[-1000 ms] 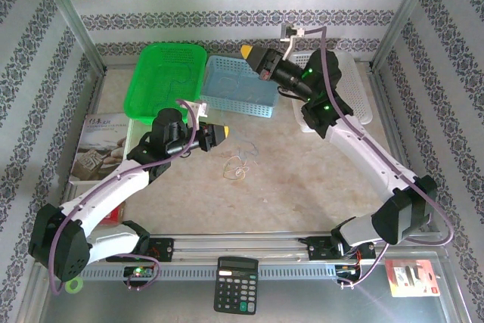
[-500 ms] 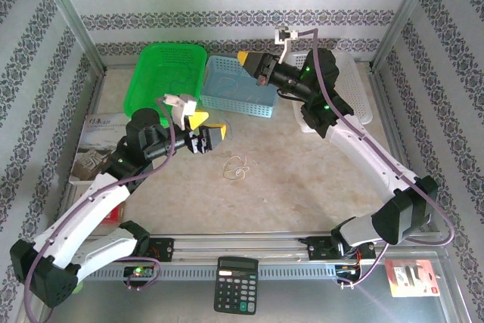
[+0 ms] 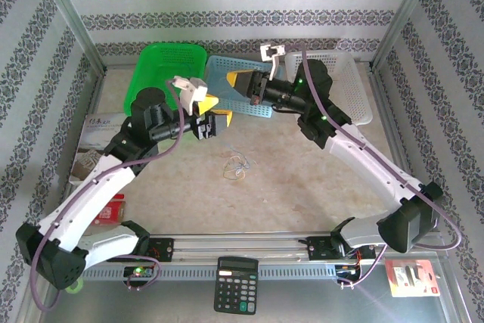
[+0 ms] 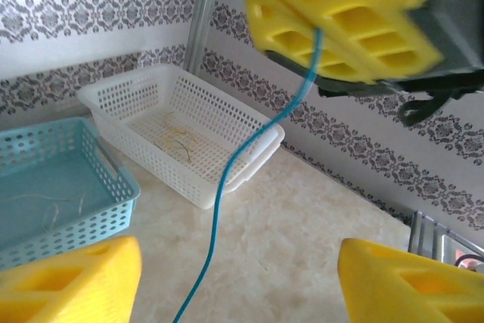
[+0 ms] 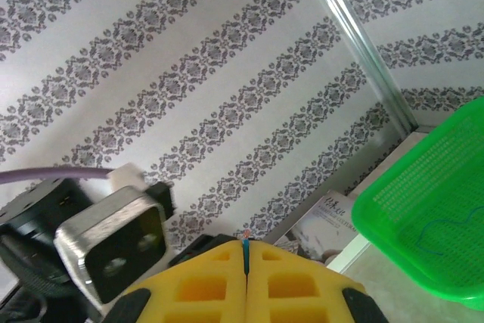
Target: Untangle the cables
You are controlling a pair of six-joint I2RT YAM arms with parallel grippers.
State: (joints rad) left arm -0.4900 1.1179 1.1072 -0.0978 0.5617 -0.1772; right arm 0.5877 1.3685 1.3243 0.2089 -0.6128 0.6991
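A small tangle of thin cables lies mid-table. My right gripper hangs above the blue basket, shut on one blue cable whose tip pokes out between its yellow pads. That blue cable drops from the right gripper down through the gap between my left fingers. My left gripper is raised just left of the right one and stands open. Neither of its pads touches the cable.
A green basket, a blue basket and a white basket line the back of the table. A book lies at the left. A calculator and a red package sit at the front edge.
My left gripper opened, rose higher and moved back toward the right gripper. The right gripper swung left over the blue basket, staying shut on the blue cable.
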